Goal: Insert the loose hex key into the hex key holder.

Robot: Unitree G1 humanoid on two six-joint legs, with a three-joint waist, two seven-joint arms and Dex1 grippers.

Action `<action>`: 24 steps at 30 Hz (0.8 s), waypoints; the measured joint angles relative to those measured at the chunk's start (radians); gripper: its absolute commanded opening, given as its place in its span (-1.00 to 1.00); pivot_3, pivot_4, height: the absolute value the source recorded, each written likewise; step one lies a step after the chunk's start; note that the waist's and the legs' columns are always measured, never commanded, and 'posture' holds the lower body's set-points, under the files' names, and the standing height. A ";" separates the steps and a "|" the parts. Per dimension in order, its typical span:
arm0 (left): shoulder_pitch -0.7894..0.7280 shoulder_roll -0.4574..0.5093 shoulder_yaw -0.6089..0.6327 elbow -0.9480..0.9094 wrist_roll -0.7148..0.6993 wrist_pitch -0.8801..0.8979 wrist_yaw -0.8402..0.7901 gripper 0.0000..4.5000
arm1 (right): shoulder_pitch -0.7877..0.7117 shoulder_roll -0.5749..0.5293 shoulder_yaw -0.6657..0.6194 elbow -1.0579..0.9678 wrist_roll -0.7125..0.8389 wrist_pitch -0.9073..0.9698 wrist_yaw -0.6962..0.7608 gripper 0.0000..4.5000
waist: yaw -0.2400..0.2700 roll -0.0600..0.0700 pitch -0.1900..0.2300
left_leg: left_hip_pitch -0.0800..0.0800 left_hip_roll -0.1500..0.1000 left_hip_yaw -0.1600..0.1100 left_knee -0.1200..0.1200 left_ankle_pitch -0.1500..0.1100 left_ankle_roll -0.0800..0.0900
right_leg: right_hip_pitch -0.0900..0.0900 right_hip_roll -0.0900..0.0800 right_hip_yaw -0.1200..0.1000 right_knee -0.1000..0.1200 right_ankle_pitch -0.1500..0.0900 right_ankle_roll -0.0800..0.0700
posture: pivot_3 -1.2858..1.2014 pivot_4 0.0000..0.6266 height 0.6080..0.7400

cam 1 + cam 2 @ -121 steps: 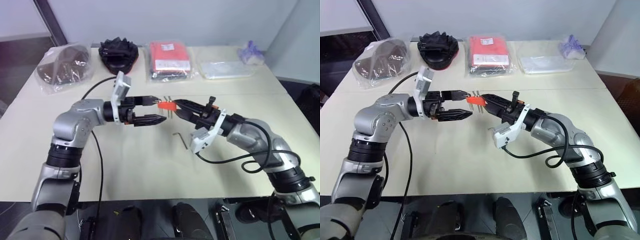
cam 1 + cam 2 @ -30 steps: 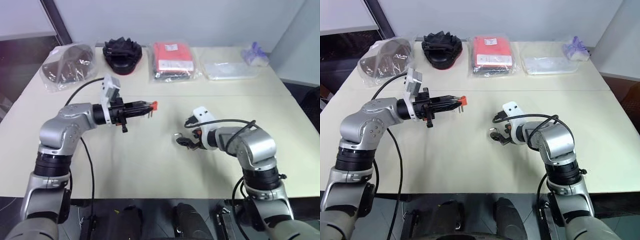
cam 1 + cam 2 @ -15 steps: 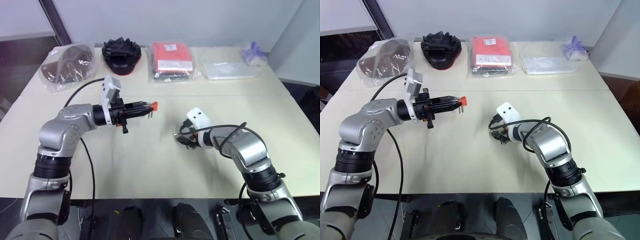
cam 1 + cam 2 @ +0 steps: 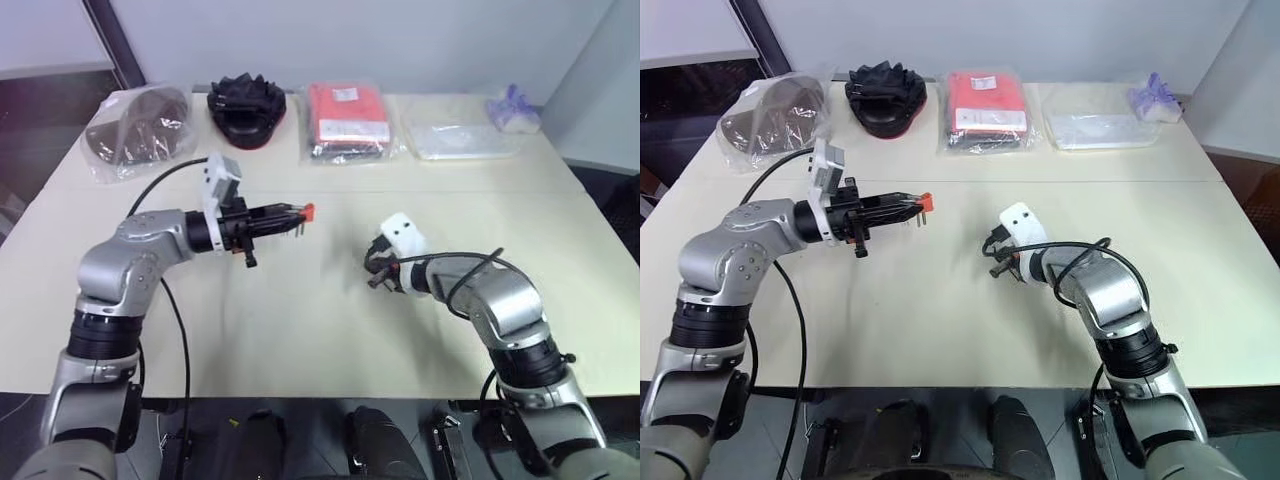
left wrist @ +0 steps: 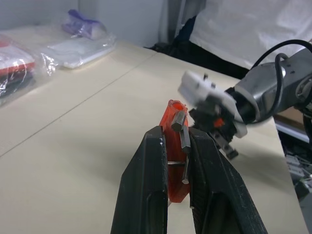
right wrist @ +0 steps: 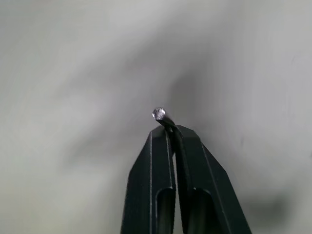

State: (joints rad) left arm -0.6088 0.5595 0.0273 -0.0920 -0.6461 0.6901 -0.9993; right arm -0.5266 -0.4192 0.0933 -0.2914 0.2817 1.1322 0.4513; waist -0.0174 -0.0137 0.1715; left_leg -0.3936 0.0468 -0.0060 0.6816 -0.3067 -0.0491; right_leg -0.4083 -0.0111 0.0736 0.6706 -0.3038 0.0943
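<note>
Our right gripper [image 6: 174, 127] has just clamped the loose hex key [image 6: 165, 119] — next we carry it to the hex key holder [image 5: 174, 146], pinched in our left gripper [image 5: 176, 141].

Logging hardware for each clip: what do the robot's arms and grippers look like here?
Both arms have silver-grey rounded shells with black joint rings. A loose black cable runs along the left arm; another loops over the right arm. Each wrist carries a white block. The left gripper and right gripper have tapered black fingers.
</note>
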 measured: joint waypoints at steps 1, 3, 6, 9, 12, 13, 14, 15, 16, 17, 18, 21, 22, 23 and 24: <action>-0.001 -0.010 -0.002 0.001 0.000 -0.001 0.001 -0.97 | -0.002 0.030 -0.046 -0.008 0.000 -0.074 -0.018 -0.96 | 0.000 0.000 0.000 | 0.000 0.000 0.000 0.000 0.000 0.000 | 0.000 0.000 0.000 0.000 0.000 0.000 | 0.03 -0.52 1.00; -0.006 -0.033 -0.013 0.003 0.002 -0.003 0.001 -0.97 | -0.047 0.080 -0.131 -0.030 0.007 -0.222 -0.055 -0.96 | -0.002 0.000 0.000 | 0.000 0.000 0.000 0.000 0.000 0.000 | 0.000 0.000 0.000 0.000 0.000 0.000 | 0.03 -0.52 1.00; -0.026 -0.060 -0.025 0.018 0.006 -0.009 0.000 -0.97 | -0.147 0.166 -0.264 -0.060 0.076 -0.341 -0.094 -0.96 | -0.003 0.000 0.000 | 0.000 0.001 0.000 -0.001 0.000 0.000 | -0.001 0.000 0.000 0.000 0.000 0.000 | 0.03 -0.52 1.00; -0.061 -0.088 -0.043 0.056 0.017 -0.025 -0.002 -0.97 | -0.235 0.275 -0.369 -0.082 0.203 -0.439 -0.128 -0.96 | -0.002 0.000 0.000 | 0.000 0.001 -0.001 -0.002 0.000 0.000 | -0.001 0.000 -0.001 0.001 0.000 0.000 | 0.03 -0.52 1.00; -0.089 -0.106 -0.051 0.100 0.027 -0.039 -0.005 -0.97 | -0.254 0.351 -0.411 -0.086 0.294 -0.514 -0.150 -0.96 | -0.002 0.000 0.000 | 0.000 0.001 0.000 -0.002 0.000 0.000 | -0.001 0.000 -0.001 0.001 0.000 0.000 | 0.03 -0.52 1.00; -0.104 -0.116 -0.051 0.121 0.027 -0.041 -0.005 -0.97 | -0.250 0.368 -0.409 -0.086 0.307 -0.540 -0.152 -0.96 | -0.001 0.000 0.000 | 0.000 0.000 0.000 -0.002 0.000 0.000 | -0.001 -0.001 -0.001 0.001 0.000 0.000 | 0.03 -0.52 1.00; -0.116 -0.124 -0.050 0.135 0.027 -0.042 -0.004 -0.97 | -0.247 0.378 -0.402 -0.086 0.312 -0.559 -0.154 -0.96 | -0.001 0.000 0.000 | 0.000 0.000 0.000 -0.002 0.000 0.000 | -0.001 -0.001 -0.001 0.001 0.000 0.000 | 0.03 -0.52 1.00; -0.126 -0.131 -0.050 0.146 0.027 -0.044 -0.004 -0.97 | -0.240 0.384 -0.389 -0.086 0.312 -0.580 -0.157 -0.96 | -0.002 0.000 0.000 | 0.000 0.000 0.000 -0.002 0.000 0.000 | -0.001 -0.001 0.000 0.001 0.000 0.000 | 0.03 -0.52 1.00; -0.133 -0.134 -0.051 0.156 0.027 -0.045 -0.005 -0.97 | -0.231 0.390 -0.374 -0.085 0.309 -0.595 -0.159 -0.96 | -0.003 0.000 0.000 | 0.000 0.000 0.000 -0.001 0.000 0.000 | -0.001 -0.001 0.000 0.001 0.000 0.000 | 0.03 -0.52 1.00; -0.143 -0.140 -0.050 0.169 0.027 -0.045 -0.004 -0.97 | -0.215 0.396 -0.353 -0.085 0.299 -0.622 -0.160 -0.96 | -0.003 0.000 0.000 | 0.000 0.000 0.000 -0.002 0.000 0.000 | -0.001 -0.001 0.000 0.001 0.000 0.000 | 0.03 -0.52 1.00; -0.152 -0.147 -0.050 0.179 0.027 -0.045 -0.003 -0.97 | -0.195 0.401 -0.327 -0.084 0.282 -0.648 -0.159 -0.96 | -0.004 0.000 0.000 | 0.000 0.000 0.000 -0.002 0.000 0.000 | -0.001 0.000 0.000 0.001 0.000 0.000 | 0.03 -0.52 1.00; -0.190 -0.176 -0.049 0.203 0.023 -0.038 0.000 -0.97 | -0.127 0.405 -0.236 -0.061 0.205 -0.735 -0.156 -0.96 | -0.004 0.000 0.000 | 0.000 0.000 0.000 -0.002 0.000 0.000 | -0.001 0.000 0.000 0.001 0.000 0.000 | 0.03 -0.52 1.00; -0.201 -0.178 -0.049 0.205 0.022 -0.035 0.000 -0.97 | -0.108 0.407 -0.210 -0.050 0.183 -0.756 -0.155 -0.96 | -0.004 0.000 0.000 | 0.000 0.000 0.000 -0.002 0.000 0.000 | -0.001 0.000 0.000 0.001 0.000 0.000 | 0.03 -0.52 1.00; -0.212 -0.179 -0.048 0.206 0.022 -0.028 0.000 -0.97 | -0.094 0.407 -0.190 -0.040 0.163 -0.777 -0.155 -0.96 | -0.005 0.000 0.000 | 0.000 0.000 0.000 -0.002 0.000 0.000 | -0.001 0.000 0.000 0.001 0.000 0.000 | 0.03 -0.52 1.00; -0.217 -0.180 -0.045 0.206 0.019 -0.022 0.000 -0.97 | -0.087 0.406 -0.177 -0.031 0.146 -0.797 -0.156 -0.96 | -0.005 0.000 0.000 | 0.000 0.000 0.000 -0.002 0.000 0.000 | -0.001 0.000 0.000 0.001 0.000 0.000 | 0.03 -0.52 1.00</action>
State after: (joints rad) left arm -0.8259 0.3794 -0.0176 0.1144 -0.6267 0.6684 -0.9990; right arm -0.6137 -0.0132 -0.0837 -0.3228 0.4280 0.3351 0.2953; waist -0.0228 -0.0133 0.1716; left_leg -0.3933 0.0471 -0.0059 0.6797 -0.3066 -0.0494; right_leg -0.4093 -0.0113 0.0737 0.6714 -0.3036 0.0944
